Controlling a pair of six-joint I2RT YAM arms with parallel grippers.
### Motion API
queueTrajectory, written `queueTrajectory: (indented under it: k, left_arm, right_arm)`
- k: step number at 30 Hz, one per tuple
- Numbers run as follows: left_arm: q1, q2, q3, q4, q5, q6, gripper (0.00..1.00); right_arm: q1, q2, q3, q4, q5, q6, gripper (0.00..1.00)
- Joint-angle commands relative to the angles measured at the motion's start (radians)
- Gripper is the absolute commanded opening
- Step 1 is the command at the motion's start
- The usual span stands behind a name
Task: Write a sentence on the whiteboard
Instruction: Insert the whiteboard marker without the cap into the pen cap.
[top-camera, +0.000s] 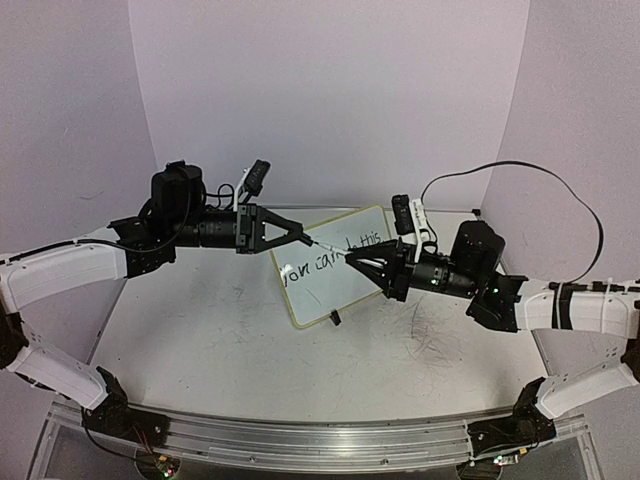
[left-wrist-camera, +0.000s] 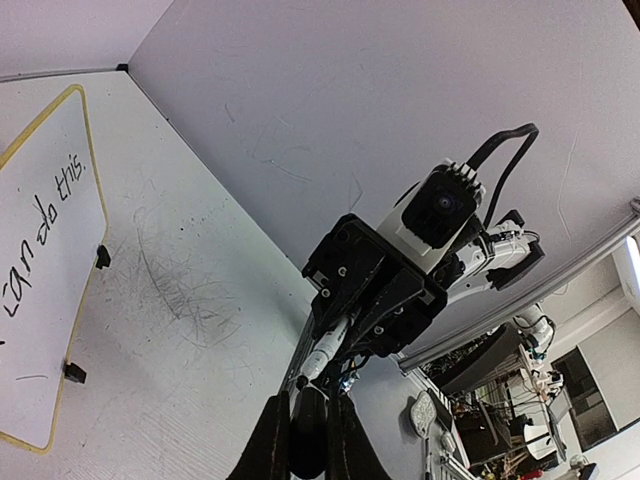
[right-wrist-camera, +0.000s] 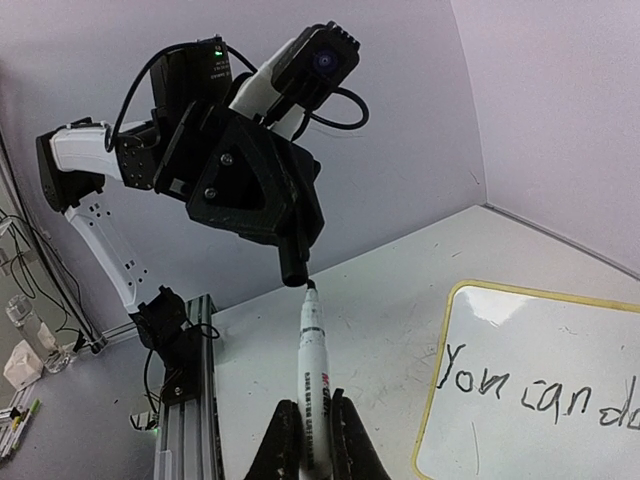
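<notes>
Centrally, a small whiteboard (top-camera: 322, 298) with a pale yellow rim is resting on the tabletop (top-camera: 220, 340), towards the far side and turned at an angle. The sentence (top-camera: 318, 264) is running across it in thin black handwriting; "You can" and "this" are showing from above, with the word between partly hidden behind an arm. Two small black feet are sticking out at the board's near edge.

Just above the board, the two arms are meeting tip to tip. The right gripper (top-camera: 357, 262) is reaching in from the right, closed around the white barrel of a marker (right-wrist-camera: 312, 365), which is pointing at the other arm. The left gripper (top-camera: 303, 237) is reaching in from the left, clamped on a black cap (right-wrist-camera: 294, 262). The marker's tip is sitting right at the cap's open end; whether they are touching is unclear.

Faint grey scribble marks (top-camera: 430, 330) are showing on the tabletop right of the board. A metal rail (top-camera: 320, 440) is running along the near edge.
</notes>
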Motion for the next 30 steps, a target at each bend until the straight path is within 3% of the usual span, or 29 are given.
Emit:
queueTrajectory:
  k: [1,30]
  left_arm:
    - [-0.005,-0.04,0.006,0.044,-0.021,0.002,0.0]
    - [-0.005,-0.034,0.004,0.046,0.002,-0.005,0.0]
  right_arm:
    - [0.006,-0.018,-0.009,0.05,0.001,0.009,0.0]
    - [0.024,0.027,0.006,0.129,0.036,0.041,0.0]
